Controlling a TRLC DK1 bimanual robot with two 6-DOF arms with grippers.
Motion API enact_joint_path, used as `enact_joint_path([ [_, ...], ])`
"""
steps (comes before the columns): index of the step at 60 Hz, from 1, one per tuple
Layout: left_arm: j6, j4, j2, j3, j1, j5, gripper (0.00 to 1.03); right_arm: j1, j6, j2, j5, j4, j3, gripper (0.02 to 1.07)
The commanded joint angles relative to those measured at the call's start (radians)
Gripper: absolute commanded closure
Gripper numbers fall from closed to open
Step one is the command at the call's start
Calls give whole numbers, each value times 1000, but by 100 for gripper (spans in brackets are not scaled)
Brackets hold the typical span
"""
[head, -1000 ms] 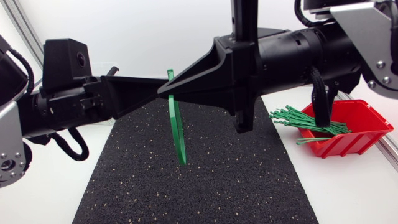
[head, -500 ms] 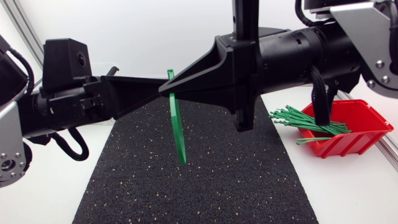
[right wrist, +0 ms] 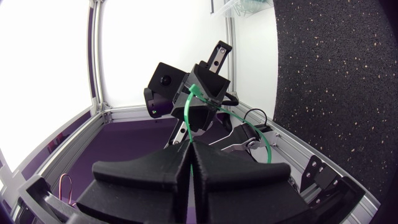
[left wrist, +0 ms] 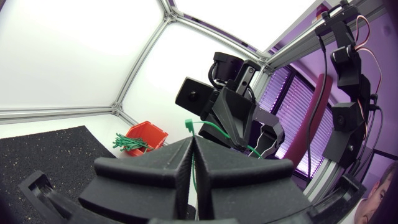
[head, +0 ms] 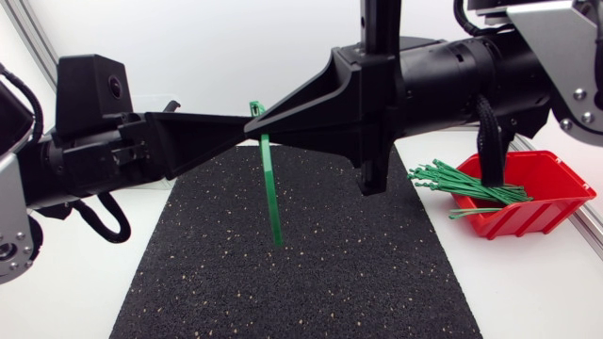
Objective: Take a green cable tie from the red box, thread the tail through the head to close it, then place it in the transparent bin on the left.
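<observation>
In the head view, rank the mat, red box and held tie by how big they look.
Largest, the mat.
Then the red box.
Smallest in area, the tie, yet about as long as the box is wide, and nearer the camera.

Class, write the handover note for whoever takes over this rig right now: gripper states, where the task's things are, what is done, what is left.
Left gripper: shut on the green cable tie.
Right gripper: shut on the same tie. The two meet tip to tip above the black mat.
Tie: head on top at the grippers, strap hanging in a bend, tail end in the right gripper.
Red box: on the right, spare ties in it.
Transparent bin: past the mat's end, barely shown.
Done: one tie taken out.
Left: thread tail through head (no closed loop shows), then place it in the bin.
</observation>
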State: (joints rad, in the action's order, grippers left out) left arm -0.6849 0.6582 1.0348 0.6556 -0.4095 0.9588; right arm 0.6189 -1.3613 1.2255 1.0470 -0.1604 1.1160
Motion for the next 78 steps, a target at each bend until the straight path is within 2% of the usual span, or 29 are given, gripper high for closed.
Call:
enact_joint_path([
  [1,-7,15,-27,3,0,9,100,-15,-27,28,-8,-5,-8,102],
  [55,36,-3,-44,-8,-5,8,100,18,-16,111,-19,-149,146,102],
  [78,35,-2,-56,-8,-3,12,100,-33,-15,169,-22,-177,206,102],
])
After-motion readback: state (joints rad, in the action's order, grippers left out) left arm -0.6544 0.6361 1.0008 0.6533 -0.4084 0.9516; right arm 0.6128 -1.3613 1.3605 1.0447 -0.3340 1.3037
